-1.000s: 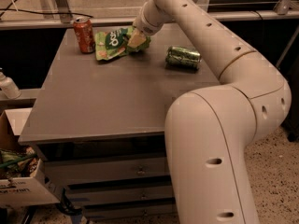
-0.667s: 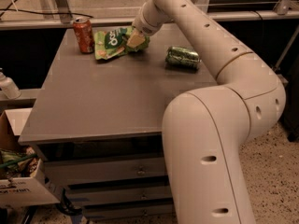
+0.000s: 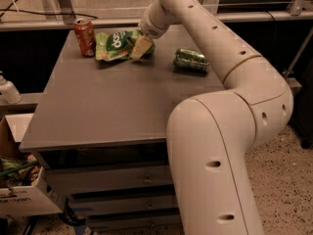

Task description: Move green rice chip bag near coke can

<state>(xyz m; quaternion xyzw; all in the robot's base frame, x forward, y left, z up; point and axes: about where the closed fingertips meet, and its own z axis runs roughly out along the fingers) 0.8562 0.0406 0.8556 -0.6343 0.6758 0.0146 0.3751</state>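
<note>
Gripper, clenched or not I cannot tell, sits at the green rice chip bag's end farthest from the coke can just beside it.

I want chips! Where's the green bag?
Camera view, far left of the table: the green rice chip bag lies beside the coke can, the gripper at its right end.

Desk: three items in a row along the far edge.
- Coke can upright at far-left corner.
- Green rice chip bag lies flat just right of it, close beside; contact unclear.
- Gripper at the bag's right end, on top of it; arm comes in from right foreground.
- Second can on its side, right of the gripper, apart from the bag.

Drawers under the desk front. Bottle left of the desk; box below it.
</note>
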